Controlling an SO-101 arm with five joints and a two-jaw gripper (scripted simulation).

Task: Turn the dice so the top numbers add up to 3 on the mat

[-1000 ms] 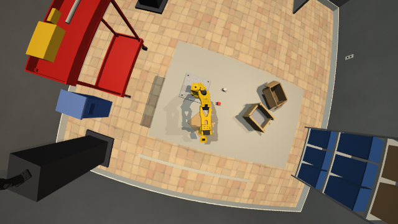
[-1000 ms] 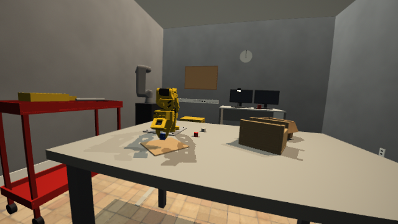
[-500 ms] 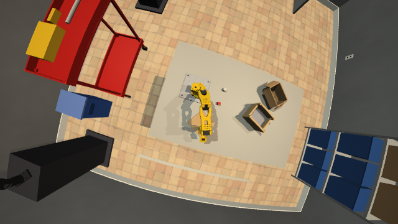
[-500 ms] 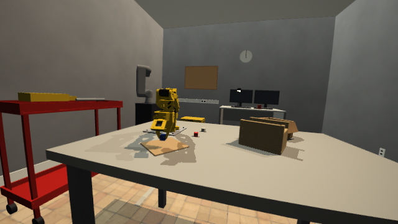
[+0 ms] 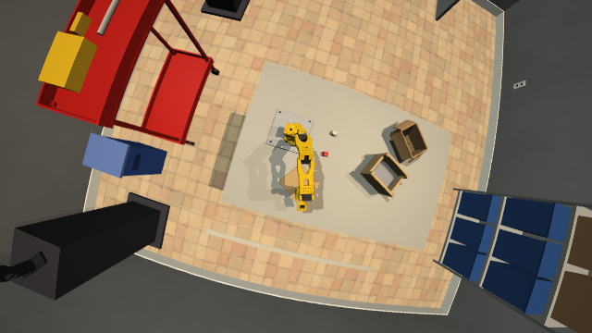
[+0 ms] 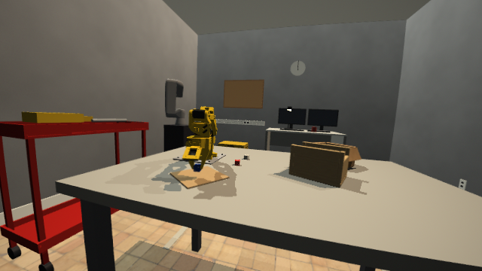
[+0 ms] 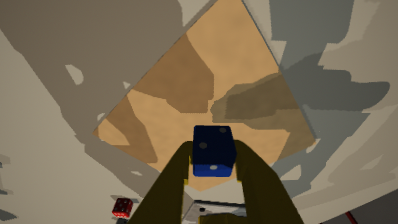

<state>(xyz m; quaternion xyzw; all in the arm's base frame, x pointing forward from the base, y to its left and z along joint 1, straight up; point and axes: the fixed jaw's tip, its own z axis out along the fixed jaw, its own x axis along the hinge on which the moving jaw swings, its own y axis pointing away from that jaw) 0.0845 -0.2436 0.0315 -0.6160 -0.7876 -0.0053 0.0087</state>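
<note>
The hand (image 6: 197, 168) (image 7: 212, 152) grips the blue die (image 6: 197, 167) (image 7: 213, 150) at the near part of the mat (image 6: 203, 178) (image 7: 240, 45); off to its side, the red die (image 5: 325, 154) (image 6: 237, 162) (image 7: 122, 207) sits on the table (image 5: 370, 222) (image 6: 263, 203) (image 7: 30, 125). Releasing while the cube is tilted or too high could tip it onto a wrong face.

Walls: plain dark grey, with a round pale clock (image 6: 297, 68) and a brown board (image 6: 244, 93)
Floor: peach and tan tiles (image 5: 416, 60) (image 6: 151, 235)
Cart: red (image 5: 173, 97) (image 6: 86, 129), yellow box (image 5: 67, 62) (image 6: 53, 117) on top
Desk: pale top (image 6: 306, 132), two dark monitors (image 6: 292, 117)
Shelving: blue bins (image 5: 527, 217)
Light: shadows across the counter (image 5: 361, 213) (image 6: 263, 203)
</note>
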